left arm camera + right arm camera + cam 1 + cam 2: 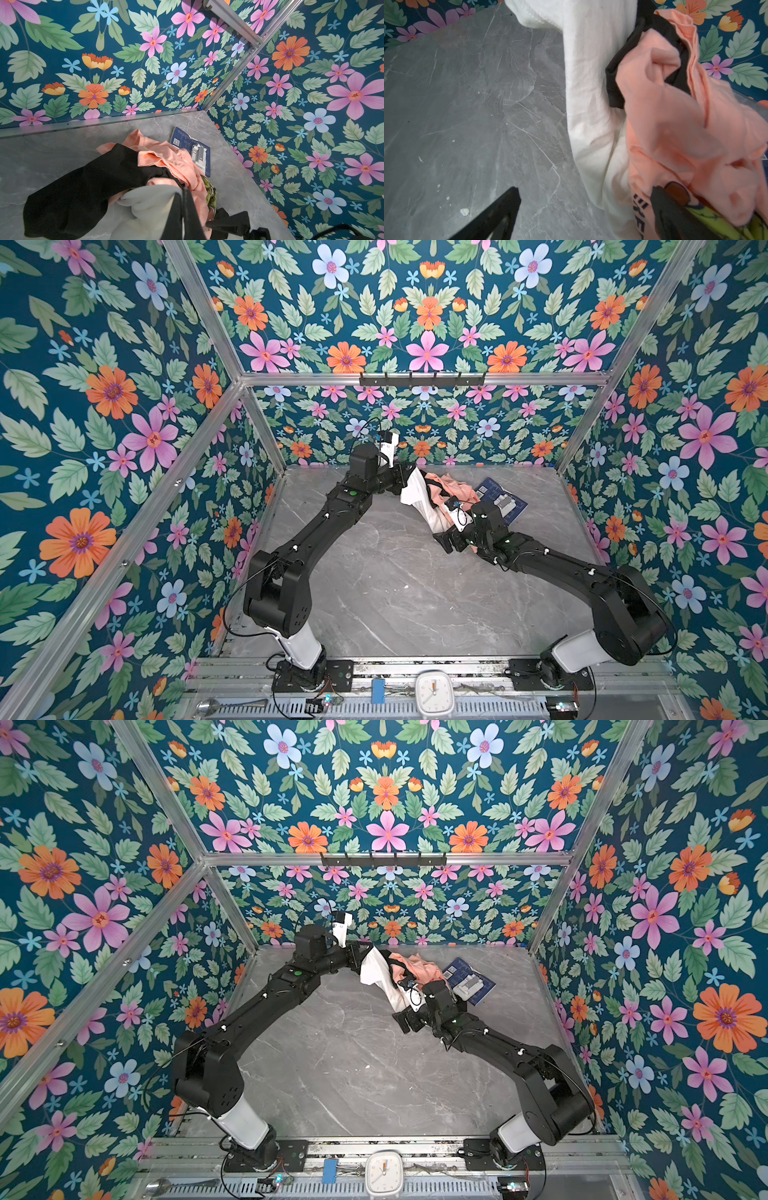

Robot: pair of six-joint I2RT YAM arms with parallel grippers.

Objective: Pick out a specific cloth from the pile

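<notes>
The cloth (pixel 417 499) (pixel 376 975) is plain white and hangs stretched from my left gripper (pixel 407 477) (pixel 360 963), which is raised at the back middle of the table. In the left wrist view the left gripper (pixel 184 190) is shut on a fold of the cloth (pixel 149 203). The cloth's lower end still lies in the pile (pixel 455 493), under the peach shirt (pixel 459 488) (pixel 178 164) (pixel 675 124) and a black garment (pixel 83 187) (pixel 616 83). My right gripper (pixel 446 541) (pixel 405 1021) (pixel 585 193) is open low at the cloth's (pixel 589 83) near end, one finger over bare table, the other against the peach shirt's print.
A dark blue card (pixel 500 499) (pixel 469 979) (pixel 191 143) with a white block lies just right of the pile near the back right corner. Flowered walls close in the grey marble table (pixel 374 593). A white clock (pixel 434 693) stands on the front rail.
</notes>
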